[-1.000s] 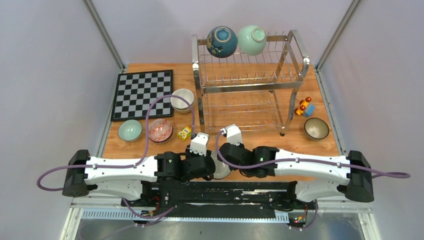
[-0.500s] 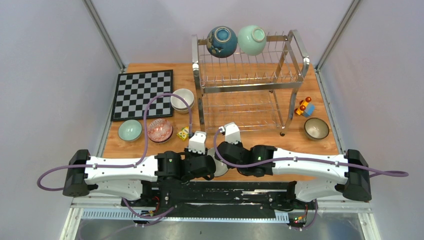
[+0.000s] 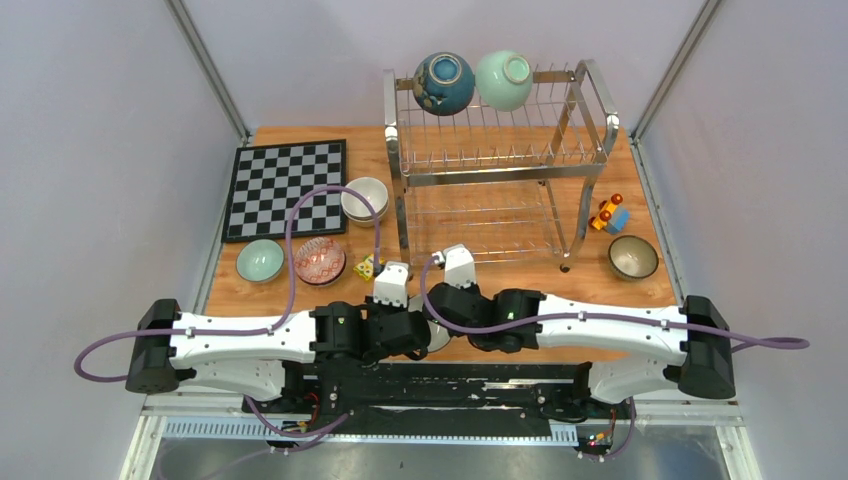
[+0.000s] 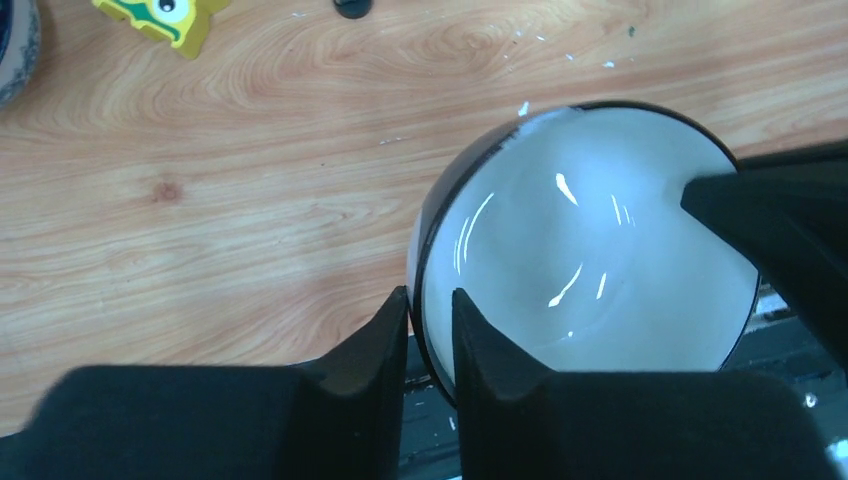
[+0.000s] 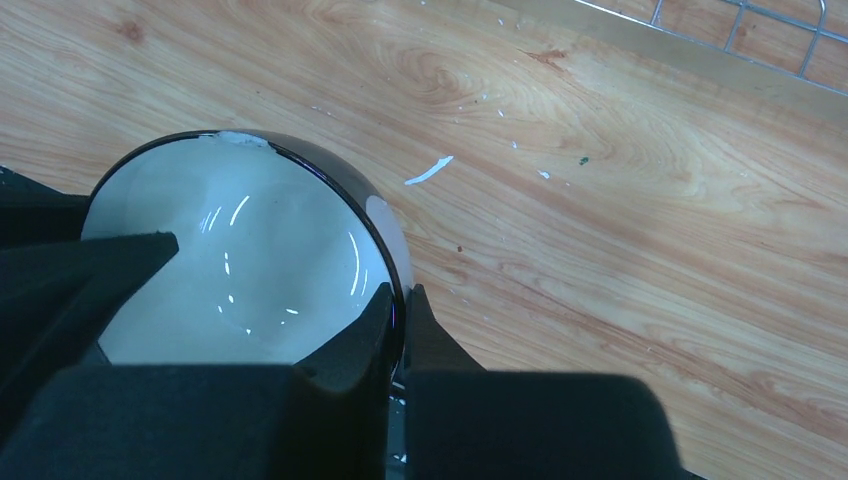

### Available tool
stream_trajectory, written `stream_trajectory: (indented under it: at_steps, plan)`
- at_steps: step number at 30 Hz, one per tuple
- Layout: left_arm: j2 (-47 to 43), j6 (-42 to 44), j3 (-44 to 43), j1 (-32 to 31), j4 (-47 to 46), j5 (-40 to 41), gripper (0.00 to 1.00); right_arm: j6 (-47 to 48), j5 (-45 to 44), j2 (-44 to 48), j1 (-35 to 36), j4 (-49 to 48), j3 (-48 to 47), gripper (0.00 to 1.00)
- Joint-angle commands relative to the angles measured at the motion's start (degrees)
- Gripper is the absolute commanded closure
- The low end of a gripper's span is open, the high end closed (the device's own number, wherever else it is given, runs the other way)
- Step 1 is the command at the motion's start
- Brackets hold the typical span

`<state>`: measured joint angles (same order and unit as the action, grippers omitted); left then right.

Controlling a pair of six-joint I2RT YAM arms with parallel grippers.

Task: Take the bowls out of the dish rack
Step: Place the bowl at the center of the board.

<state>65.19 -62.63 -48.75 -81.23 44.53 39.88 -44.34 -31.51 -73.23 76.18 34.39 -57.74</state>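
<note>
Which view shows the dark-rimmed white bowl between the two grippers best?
Left wrist: nearly the whole dark-rimmed white bowl shows, rim and glossy inside. Right wrist shows a smaller part; top external only a sliver under the arms.

A black-and-white chessboard [image 3: 285,188] lies far left on the wooden table [image 3: 520,278]; a yellow toy block [image 4: 165,17] sits nearer, a toy car [image 3: 608,214] at right.
</note>
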Motion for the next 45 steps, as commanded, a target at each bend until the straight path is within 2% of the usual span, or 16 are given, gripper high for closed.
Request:
stream_trajectory:
  at_steps: [1, 3, 12, 14, 15, 19, 20, 24, 27, 31, 35, 39, 45]
  plan:
    - [-1.4, -1.5, 1.3, -0.5, 0.6, 1.8, 0.87, -1.9, -1.5, -0.7, 1.0, -0.9, -2.8, 1.00]
    - [-1.8, -1.8, 1.7, -0.5, 0.6, 1.9, 0.99, -1.9, -1.5, -0.9, 1.0, -0.9, -3.0, 1.00]
    - [-2.4, -1.2, 2.3, -0.6, -1.1, 2.1, 1.00, 0.4, 0.0, -0.7, 1.0, -1.7, -2.4, 1.00]
    - [-2.8, -1.2, 2.6, -0.5, -1.7, 2.2, 1.00, 3.0, 2.0, -0.5, 1.0, -3.0, -2.2, 0.96]
    - [-3.3, -1.1, 3.2, -0.5, -2.6, 2.2, 1.00, 5.2, 3.9, -0.3, 1.0, -4.2, -2.0, 0.89]
    - [-6.7, -2.0, 6.0, -0.4, -4.3, 3.2, 1.00, 10.1, 8.5, 1.5, 1.0, -7.3, -0.6, 0.44]
    - [-7.7, -2.2, 6.5, -0.4, -4.1, 3.7, 1.00, 10.9, 9.1, 2.1, 0.9, -8.1, -0.2, 0.37]
    - [-11.3, -2.9, 8.3, 0.0, -3.4, 5.0, 1.00, 13.0, 9.7, 4.5, 0.9, -9.4, 0.4, 0.17]
    - [-12.8, -2.7, 9.4, 0.6, -2.3, 6.4, 1.00, 15.4, 9.4, 7.0, 0.9, -9.4, 1.2, 0.09]
    - [-14.9, -0.7, 11.1, 3.9, -1.8, 7.1, 1.00, 20.7, 7.4, 13.2, 1.0, -9.1, 3.9, 0.07]
    - [-17.9, 3.1, 13.3, 9.9, -3.6, 3.7, 1.00, 24.5, 5.6, 22.5, 1.0, -9.0, 8.8, 0.07]
    - [-19.3, 5.9, 15.7, 16.7, -5.8, -0.1, 1.00, 24.3, 2.0, 30.4, 0.9, -9.1, 13.7, 0.08]
    - [-21.3, 4.0, 21.2, 23.5, -8.2, -6.4, 1.00, 24.0, 1.1, 37.3, 0.9, -11.9, 20.0, 0.10]
